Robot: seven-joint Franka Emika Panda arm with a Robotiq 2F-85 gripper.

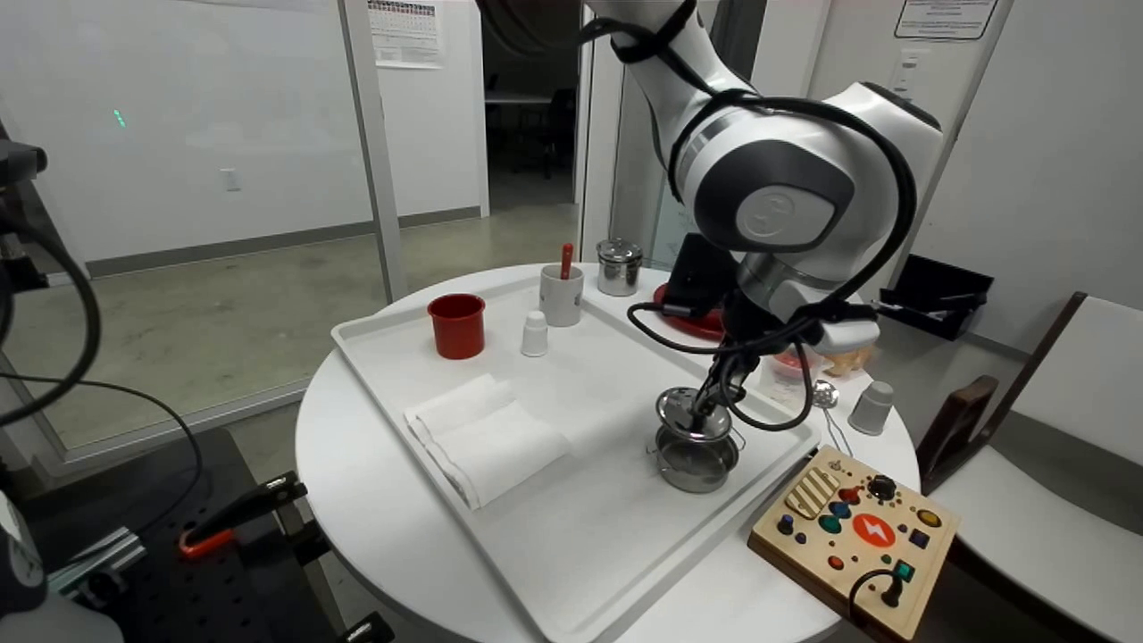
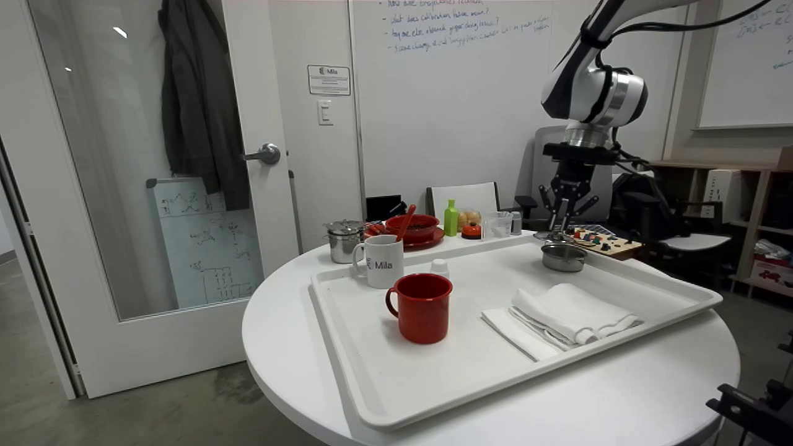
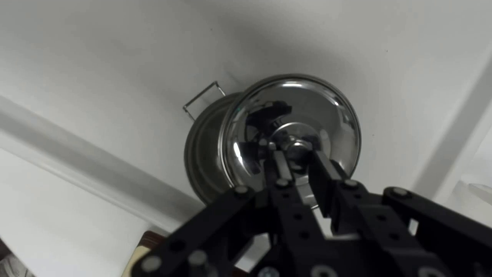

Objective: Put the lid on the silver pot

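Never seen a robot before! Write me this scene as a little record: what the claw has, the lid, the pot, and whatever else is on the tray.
Gripper: holding the lid by its middle
Lid: above the pot, off-centre, not yet seated
Pot: on the tray, near the edge by the wooden board
Also on tray: red cup, mug, cloth, small white item

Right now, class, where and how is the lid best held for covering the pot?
Probably by the knob, from above, jaws on opposite sides: the knob sits centred on the lid, whose surrounding surface looks too broad and smooth to pinch easily, and the pot opens upward.
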